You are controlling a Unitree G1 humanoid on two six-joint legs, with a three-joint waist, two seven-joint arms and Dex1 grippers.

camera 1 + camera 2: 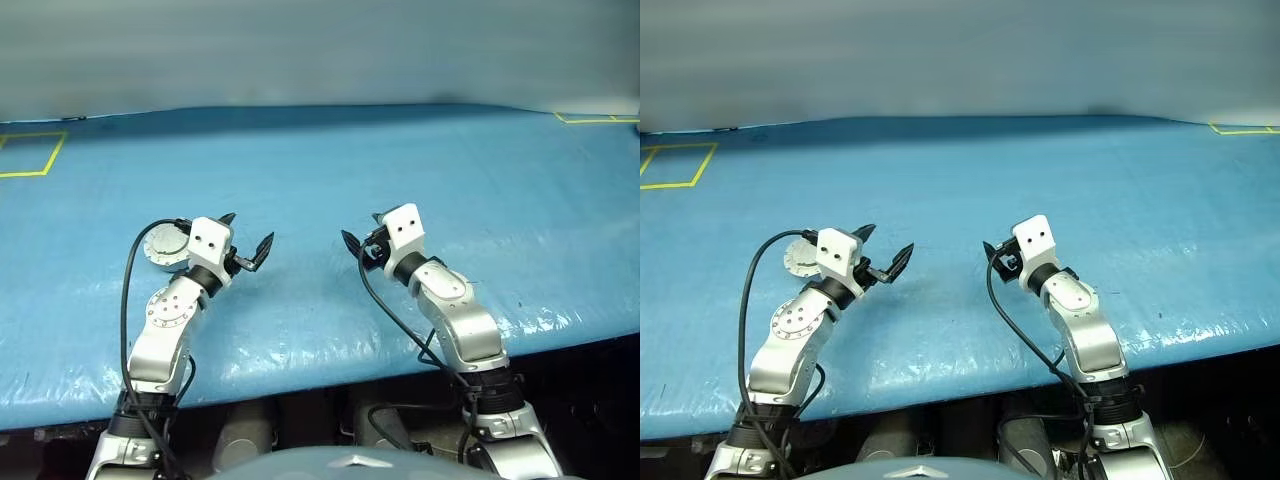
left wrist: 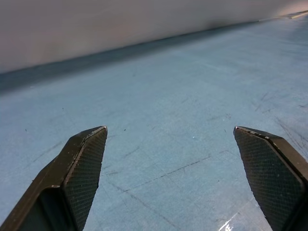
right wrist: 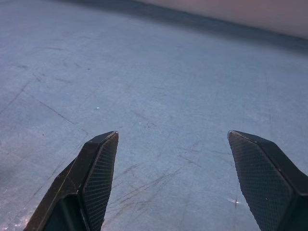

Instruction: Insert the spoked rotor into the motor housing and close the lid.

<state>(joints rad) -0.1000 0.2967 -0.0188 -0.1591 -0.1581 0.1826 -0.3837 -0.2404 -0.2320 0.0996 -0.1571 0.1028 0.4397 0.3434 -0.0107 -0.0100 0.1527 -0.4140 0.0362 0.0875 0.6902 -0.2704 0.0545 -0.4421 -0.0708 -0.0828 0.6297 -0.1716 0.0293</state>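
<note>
Two grippers hover over a blue table cover (image 1: 400, 160). Left gripper (image 1: 247, 238), lower left of centre in the left eye view, has its black fingers spread wide with nothing between them; right gripper (image 1: 358, 243), lower right of centre, likewise stands wide and empty. One round silvery ribbed unit, the motor housing with its lid (image 1: 163, 246) on, lies on the cover just left of the left gripper's wrist, partly hidden behind it. Yellow tape outlines (image 1: 30, 155) mark the cover's upper left and upper right corners.
</note>
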